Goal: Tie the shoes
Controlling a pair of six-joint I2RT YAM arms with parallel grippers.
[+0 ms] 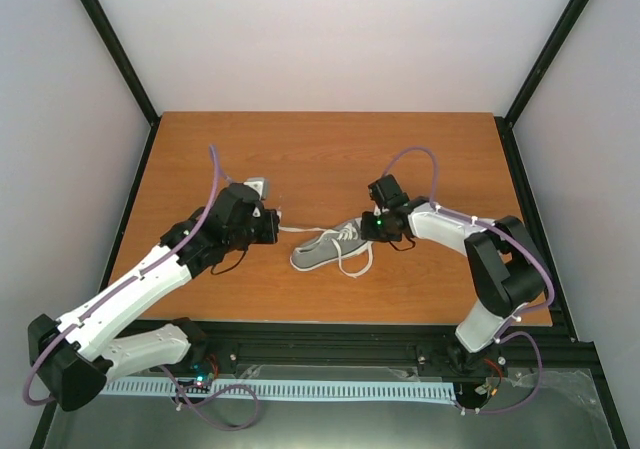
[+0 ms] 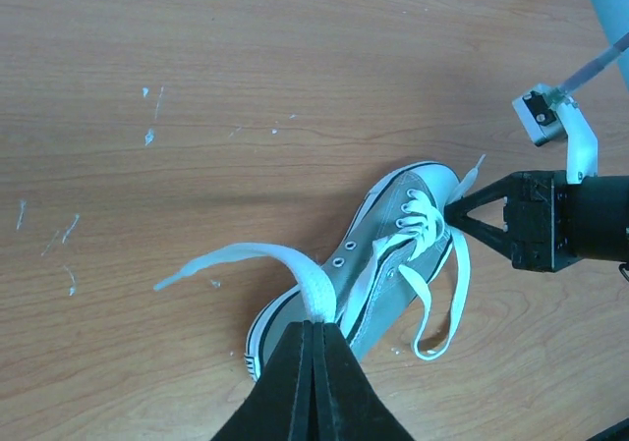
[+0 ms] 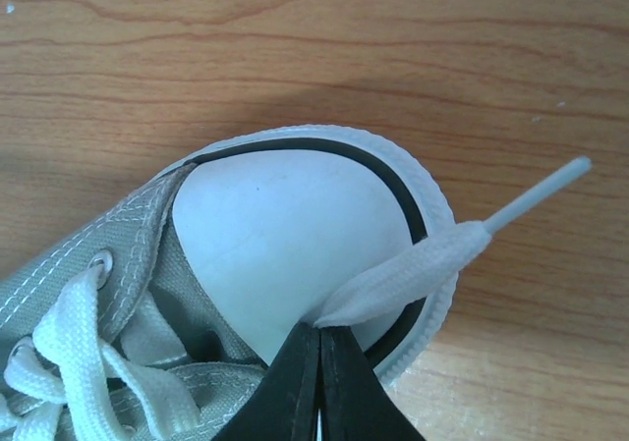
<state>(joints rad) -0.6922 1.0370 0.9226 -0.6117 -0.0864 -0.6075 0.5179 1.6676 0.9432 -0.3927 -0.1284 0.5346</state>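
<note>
Top view, surroundings: a wooden tabletop (image 1: 330, 154) is boxed in by white walls and black frame posts (image 1: 115, 54). A black rail (image 1: 330, 354) runs along the near edge.
Top view, sneaker: the grey sneaker (image 1: 325, 251) stands on its sole near the middle of the tabletop, between the two arms.
Top view, axis: the long axis runs roughly left to right, with the toe to the right and slightly farther back and the heel to the left.
Top view, in the way: the right gripper (image 1: 384, 231) sits over the toe and hides it. The left gripper (image 1: 272, 227) is just left of the heel, and a white lace (image 1: 297, 230) runs from it to the shoe. A loose lace loop (image 1: 356, 266) lies on the wood on the near side.
Left wrist view, grip: the left gripper (image 2: 314, 328) is clenched, its fingers pressed together on the white lace (image 2: 313, 289), whose free part trails off to the left.
Left wrist view, sneaker: the heel is nearest the camera. The toe points up and right toward the right gripper (image 2: 454, 210), whose fingers meet in a point there.
Left wrist view, around: small white specks (image 2: 147, 137) dot the wood, and the lace loop (image 2: 437, 313) lies beside the shoe.
Right wrist view, grip: the right gripper (image 3: 319, 335) is clenched on a lace end (image 3: 403, 279), pinched just over the white toe cap (image 3: 285, 230). Its aglet (image 3: 560, 181) pokes out past the sole rim to the right.
Right wrist view, sneaker: the toe fills the middle and the crossed laces (image 3: 69, 353) sit at lower left. The black fingers cover the lower edge of the toe cap.
</note>
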